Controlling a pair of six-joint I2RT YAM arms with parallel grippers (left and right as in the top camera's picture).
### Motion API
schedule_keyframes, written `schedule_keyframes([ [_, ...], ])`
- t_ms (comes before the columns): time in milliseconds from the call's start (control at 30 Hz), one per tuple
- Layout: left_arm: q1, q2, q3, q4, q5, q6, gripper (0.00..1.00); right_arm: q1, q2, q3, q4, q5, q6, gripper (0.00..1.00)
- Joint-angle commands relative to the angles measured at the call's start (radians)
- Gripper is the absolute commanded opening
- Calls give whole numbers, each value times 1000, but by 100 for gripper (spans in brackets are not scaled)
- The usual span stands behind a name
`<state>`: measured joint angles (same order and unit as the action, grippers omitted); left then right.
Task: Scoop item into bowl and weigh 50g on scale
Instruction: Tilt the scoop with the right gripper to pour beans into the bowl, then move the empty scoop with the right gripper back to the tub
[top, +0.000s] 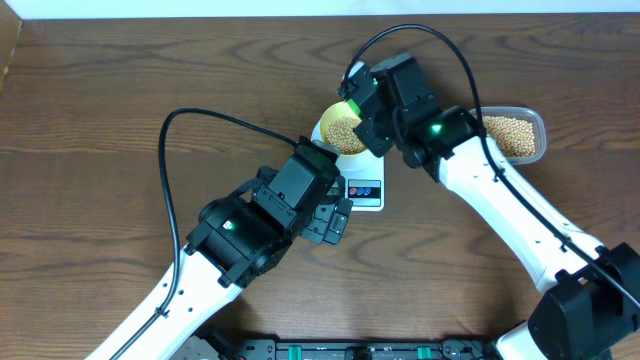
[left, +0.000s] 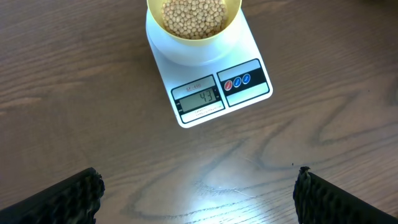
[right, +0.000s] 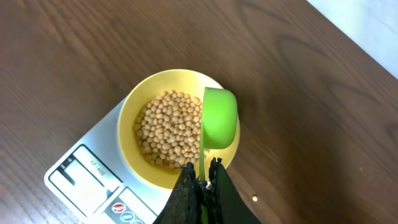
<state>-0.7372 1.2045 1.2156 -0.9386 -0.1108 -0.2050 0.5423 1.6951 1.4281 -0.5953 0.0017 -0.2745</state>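
Note:
The pale yellow bowl (right: 127, 134) holds many beige beans (right: 168, 127) and stands on the white scale (left: 211, 93), whose display reads 43. My right gripper (right: 202, 171) is shut on the handle of a green scoop (right: 220, 117), turned on its side over the bowl's right rim. In the overhead view the scoop (top: 352, 107) sits above the bowl (top: 345, 130), with my right gripper (top: 372, 112) beside it. My left gripper (left: 199, 193) is open and empty, high over bare table in front of the scale. It lies next to the scale (top: 364, 192) in the overhead view (top: 335, 222).
A clear plastic tub of beans (top: 515, 137) stands at the right, behind my right arm. A single loose bean (right: 254, 199) lies on the wood right of the bowl. Black cables loop over the table's back half.

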Motion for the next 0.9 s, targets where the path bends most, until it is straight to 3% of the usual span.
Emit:
schedule_keyframes([
  [0,3,2,11,-3,-10,13,100,8,5,32,-4,23,-10,1],
  [467,3,2,11,-3,-10,13,100,-58,5,212,-129,25,126,1],
  [700,3,2,11,-3,-10,13,100,-127,5,341,-275,296,196,1],
  [867,3,2,11,-3,-10,13,100,-204,4,346,-379,366,323,1],
])
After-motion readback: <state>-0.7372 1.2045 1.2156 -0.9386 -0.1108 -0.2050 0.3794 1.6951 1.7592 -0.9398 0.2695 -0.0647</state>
